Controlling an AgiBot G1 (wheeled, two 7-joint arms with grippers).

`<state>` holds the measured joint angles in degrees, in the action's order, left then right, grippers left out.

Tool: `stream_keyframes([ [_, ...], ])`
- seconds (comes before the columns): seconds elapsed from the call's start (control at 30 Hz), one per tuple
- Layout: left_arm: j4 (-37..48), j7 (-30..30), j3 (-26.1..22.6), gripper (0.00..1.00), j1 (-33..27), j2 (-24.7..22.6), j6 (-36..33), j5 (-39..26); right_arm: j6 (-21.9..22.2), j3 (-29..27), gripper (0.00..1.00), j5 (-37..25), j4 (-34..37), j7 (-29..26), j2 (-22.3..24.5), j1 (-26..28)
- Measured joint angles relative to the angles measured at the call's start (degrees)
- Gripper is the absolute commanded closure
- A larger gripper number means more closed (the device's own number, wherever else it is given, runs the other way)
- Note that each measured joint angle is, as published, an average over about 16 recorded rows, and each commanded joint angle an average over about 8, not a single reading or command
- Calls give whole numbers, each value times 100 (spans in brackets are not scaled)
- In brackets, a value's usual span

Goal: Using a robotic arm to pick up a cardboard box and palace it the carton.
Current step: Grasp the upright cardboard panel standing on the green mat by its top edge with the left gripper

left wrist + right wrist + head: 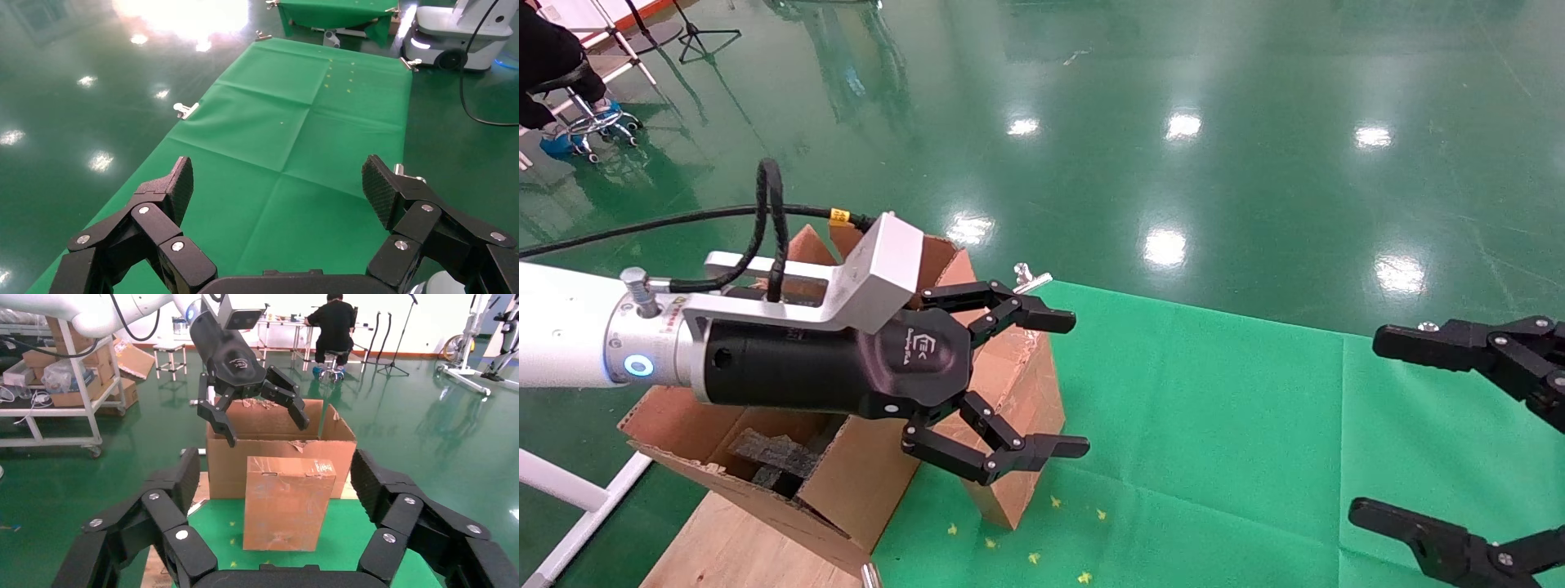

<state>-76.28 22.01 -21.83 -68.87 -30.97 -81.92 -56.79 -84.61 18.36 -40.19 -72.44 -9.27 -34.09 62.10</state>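
1. The left gripper (1042,384) of the robotic arm (568,335) is seen in the head view, held in the air over the near end of the carton (846,490); fingers are spread wide, nothing btwn them.
2. In the left wrist view, the same fingertips (174,184) are shown well apart, w/ only the green cloth (306,141) beyond.
3. The cardboard box (284,502) is seen in the right wrist view standing upright on the green cloth, just in front of the carton's wall; whether they touch can't be told. Clear glossy tape and a worn surface are visible on it.
4. In the head view the cardboard box (1017,400) is partly hidden behind the left gripper; it is placed beside the carton, at the cloth's left edge.
5. The carton is open, w/ torn flaps upright, and black foam pieces (772,457) are seen inside.
6. The right gripper (1393,425) is held at the right edge of the head view, over the cloth, well apart from the box; fingers are spread, empty.
7. In the right wrist view, the left gripper is seen above the carton's rim, behind and above the box.
8. A seated person (333,321) is visible far off, on the green floor (1214,122).
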Motion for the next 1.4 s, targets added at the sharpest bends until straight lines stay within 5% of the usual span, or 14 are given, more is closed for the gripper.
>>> stream_keyframes([
  [0.83, -93, 3696, -1238, 0, -1359, -497, 740, -3531, 1, 2, 100, 1, 2, 2, 1, 1],
  [1.4, -83, 4425, -1567, 0, -1192, -860, 855, -4137, 2, 4, 100, 3, 2, 3, 2, 1],
])
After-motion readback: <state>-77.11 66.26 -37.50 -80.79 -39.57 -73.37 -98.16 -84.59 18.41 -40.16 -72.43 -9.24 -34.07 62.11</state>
